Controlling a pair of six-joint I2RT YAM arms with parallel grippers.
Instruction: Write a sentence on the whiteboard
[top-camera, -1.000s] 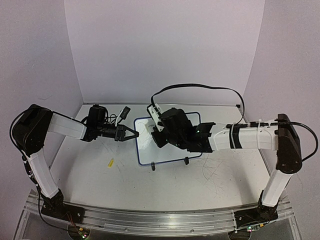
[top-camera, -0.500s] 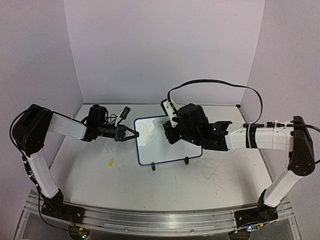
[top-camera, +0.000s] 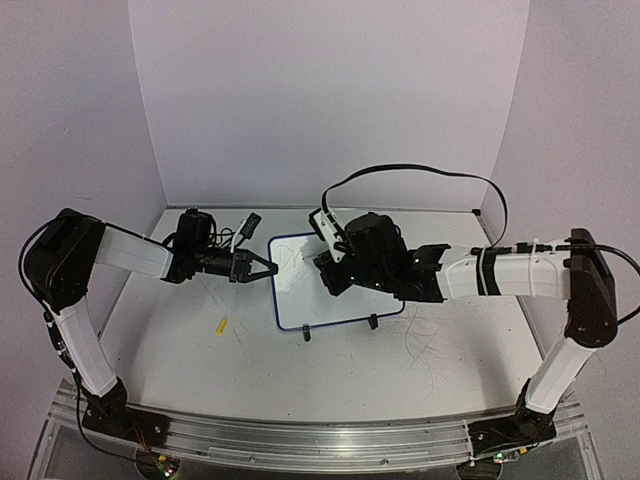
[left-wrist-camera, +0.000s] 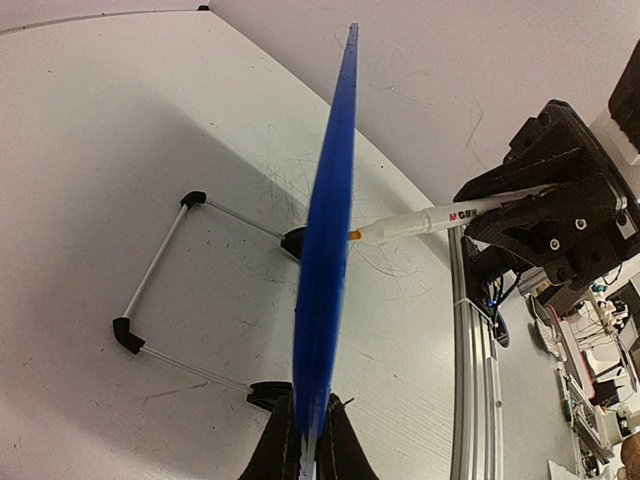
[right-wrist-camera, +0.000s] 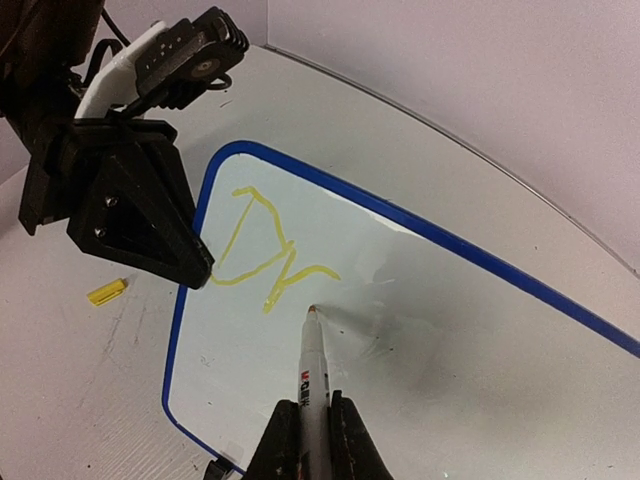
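Observation:
The whiteboard (top-camera: 297, 305), white with a thin blue rim, stands propped on the table. My left gripper (top-camera: 270, 268) is shut on its left edge; the left wrist view shows the rim edge-on (left-wrist-camera: 325, 240) between the fingertips (left-wrist-camera: 310, 445). My right gripper (top-camera: 328, 275) is shut on a white marker (right-wrist-camera: 314, 365). The marker's tip is at the board face (right-wrist-camera: 430, 340), just right of the yellow letters "Dr" (right-wrist-camera: 262, 250), the only part of the sentence that shows. The marker (left-wrist-camera: 430, 217) also shows in the left wrist view. My left fingers (right-wrist-camera: 190, 265) pinch the rim.
A yellow marker cap (top-camera: 221, 325) lies on the table left of the board and also shows in the right wrist view (right-wrist-camera: 106, 291). Two black clip feet (top-camera: 372, 322) hold the board's lower edge. A wire stand (left-wrist-camera: 160, 270) props it from behind. Grey scribbles mark the tabletop (top-camera: 425, 345).
My right arm swung right with the marker half a second ago, then came back left to the spot beside the letters. My left gripper and the board have not moved.

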